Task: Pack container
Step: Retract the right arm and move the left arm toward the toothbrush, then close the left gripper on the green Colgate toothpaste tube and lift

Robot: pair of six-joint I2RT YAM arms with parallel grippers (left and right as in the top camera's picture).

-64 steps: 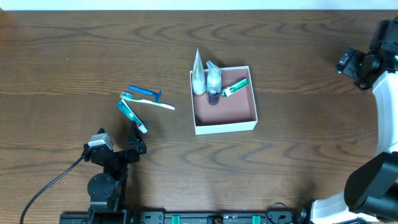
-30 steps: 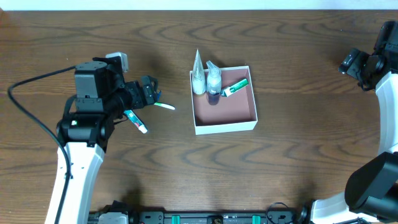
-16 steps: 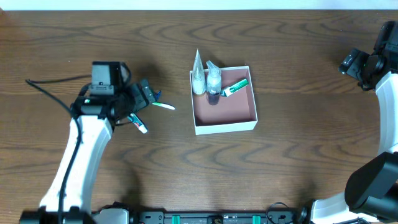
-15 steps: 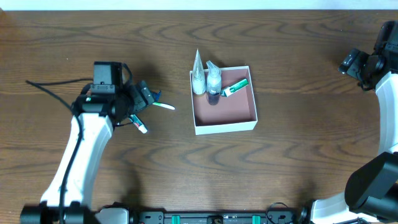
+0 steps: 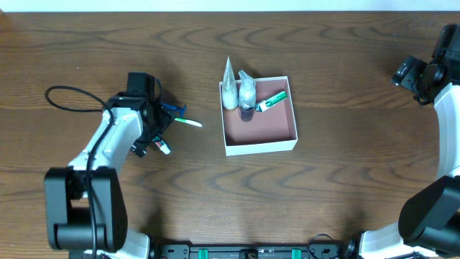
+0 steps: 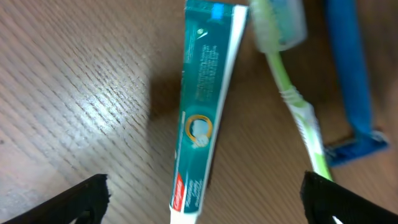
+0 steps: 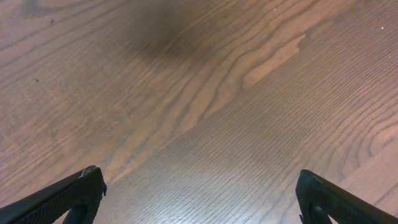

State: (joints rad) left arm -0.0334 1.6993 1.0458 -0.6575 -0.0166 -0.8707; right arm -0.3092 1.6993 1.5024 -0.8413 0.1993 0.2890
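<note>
Left gripper wide, low over toothpaste; toothbrush, razor just beside. Right gripper wide above table, far from container.

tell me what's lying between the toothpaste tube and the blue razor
A green and white toothbrush lies between the toothpaste tube and the blue razor. The left wrist view shows this plainly; in the overhead view the left arm hides most of it.

The left gripper is held pointing down, its fingers spread wide and seen only as dark tips. The right gripper is likewise spread wide.
</note>
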